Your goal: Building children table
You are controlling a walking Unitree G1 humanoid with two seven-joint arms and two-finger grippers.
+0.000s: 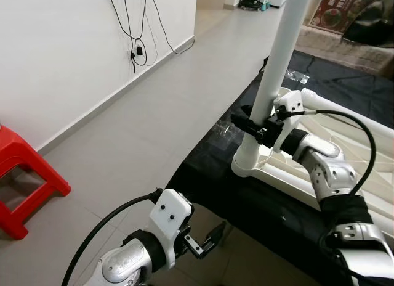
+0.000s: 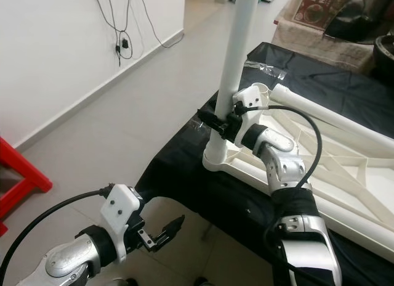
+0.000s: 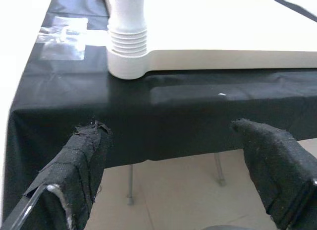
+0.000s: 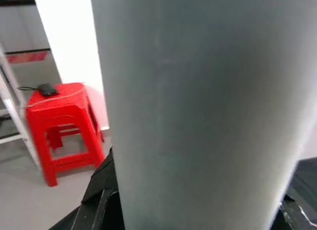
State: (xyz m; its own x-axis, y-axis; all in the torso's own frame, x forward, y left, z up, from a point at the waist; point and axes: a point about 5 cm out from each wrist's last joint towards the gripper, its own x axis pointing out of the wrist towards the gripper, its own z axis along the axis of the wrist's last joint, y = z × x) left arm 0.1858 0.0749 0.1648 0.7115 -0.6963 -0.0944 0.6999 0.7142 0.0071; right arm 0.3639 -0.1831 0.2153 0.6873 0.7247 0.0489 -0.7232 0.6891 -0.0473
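Standing upright at the near corner of the white table top point(image 1: 345, 175), which lies upside down on a black-covered table point(image 1: 246, 193), the white table leg point(image 1: 280, 58) rises out of its round corner socket in the left eye view, and the right gripper point(image 1: 255, 127) is clamped around its lower part just above the socket. Low in the same view the left gripper point(image 1: 206, 244) hangs below the table edge over the grey floor point(image 1: 154, 113), touching nothing, with a red stool point(image 1: 24, 175) well apart by the white wall point(image 1: 55, 52) and black cables point(image 1: 138, 49) hanging there. From the right eye view the same grip shows, black fingers on both sides of the leg, and a second white leg point(image 2: 332, 116) lies along the top's far side. Through the left wrist view the left fingers point(image 3: 81, 165) stand apart and empty, facing the table's black edge and the ribbed socket point(image 3: 128, 46). Close against the right wrist view the leg's pale shaft stands between the black fingers point(image 4: 101, 195).
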